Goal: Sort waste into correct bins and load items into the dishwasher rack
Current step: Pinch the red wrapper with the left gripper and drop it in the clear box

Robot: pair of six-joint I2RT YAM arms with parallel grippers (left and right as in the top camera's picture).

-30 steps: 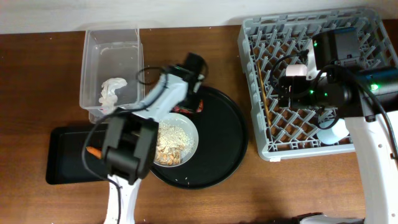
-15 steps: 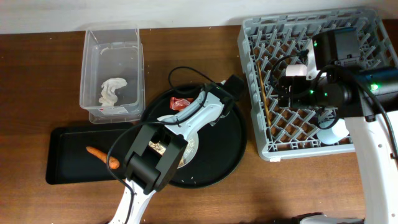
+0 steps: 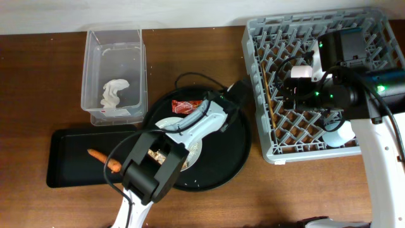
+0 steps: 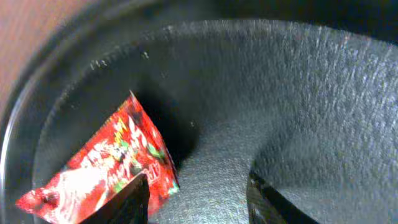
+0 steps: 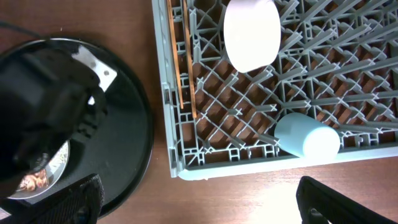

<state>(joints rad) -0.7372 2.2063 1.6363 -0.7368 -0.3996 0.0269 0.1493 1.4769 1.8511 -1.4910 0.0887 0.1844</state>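
Note:
The red snack wrapper [image 3: 186,106] lies at the back of the round black tray [image 3: 234,152], and fills the left of the left wrist view [image 4: 106,162]. My left gripper [image 4: 199,202] is open just beside it, its left finger over the wrapper's edge; overhead it sits right of the wrapper [image 3: 205,103]. The pale dish [image 3: 190,130] with beige scraps [image 3: 158,155] is partly under my left arm. The tissue [image 3: 114,92] lies in the clear tub [image 3: 95,50]. The carrot [image 3: 104,159] lies on the flat black tray [image 3: 63,171]. My right gripper [image 5: 205,199] is open and empty above the rack [image 3: 266,149].
In the rack [image 5: 177,155] are the two chopsticks [image 5: 180,56] along its left side, a white cup [image 5: 250,31] bottom up, and a pale blue cup [image 5: 308,137] on its side. Brown table [image 3: 304,190] shows in front of the rack.
My left arm has swung right across the round tray, over the dish, and its gripper now points back at the red wrapper. The right arm has not moved.

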